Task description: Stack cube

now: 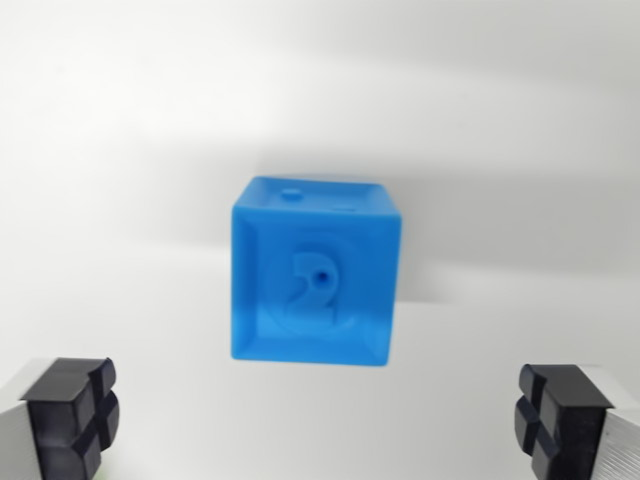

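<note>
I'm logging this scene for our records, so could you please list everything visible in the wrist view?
cube: one, blue, near the middle of the wrist view, resting on the surface, with a raised figure like a 2 on the face toward the camera and small bumps on top.
surface: one, white, plain, filling the whole background; a soft shadow lies across it behind the cube.
gripper: one, open, apart from the cube and holding nothing.
fingers: two, silver bodies with black pads, one at the wrist view's lower left, one at its lower right, both clear of the cube.
</note>
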